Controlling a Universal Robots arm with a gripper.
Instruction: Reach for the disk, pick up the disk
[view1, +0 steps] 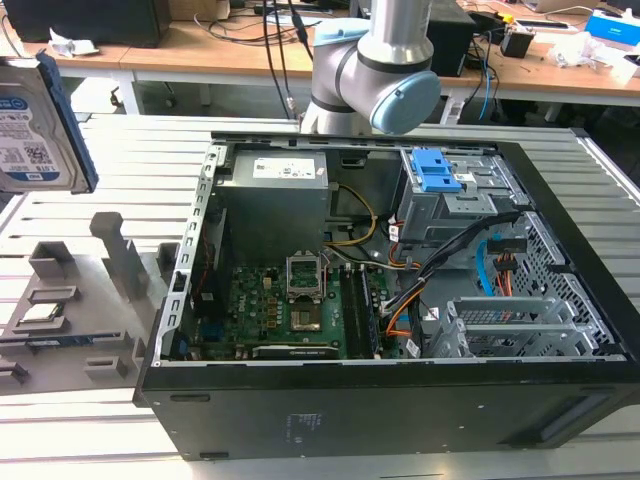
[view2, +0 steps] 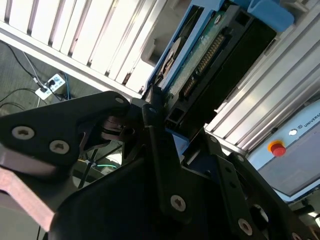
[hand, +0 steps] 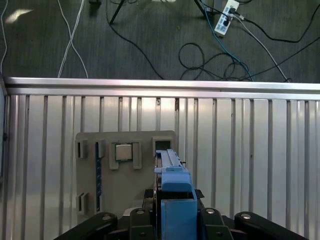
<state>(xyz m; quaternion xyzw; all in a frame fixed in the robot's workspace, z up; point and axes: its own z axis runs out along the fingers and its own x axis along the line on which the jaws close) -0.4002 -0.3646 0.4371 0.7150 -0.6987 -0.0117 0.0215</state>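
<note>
**Now: disk in grip, held clear of the holder**

Evidently the pick is made. The gripper (view2: 181, 137) has its jaws clamped on the disk (view2: 200, 65), one dark finger (view2: 152, 125) pressed against the blue carrier frame. The drive is taken across its thickness, so the pads bear on its two broad faces, the circuit side among them.

- Exterior view: the disk hangs upright in the air at that view's far left, label facing the camera, above the grey holder plate (view1: 90, 300) and well apart from the open computer case (view1: 400, 400).
- First wrist view: the drive's blue end points down at the holder plate on the slatted table (hand: 250, 150). An empty slot (hand: 161, 145) lies right under it. Judgement: that slot is the disk's seat, and the upright pose matches it.
- A small square chip (hand: 123, 151) sits in the neighbouring pocket, untouched.

Height above the plate appears enough to clear the holder's posts.
</note>
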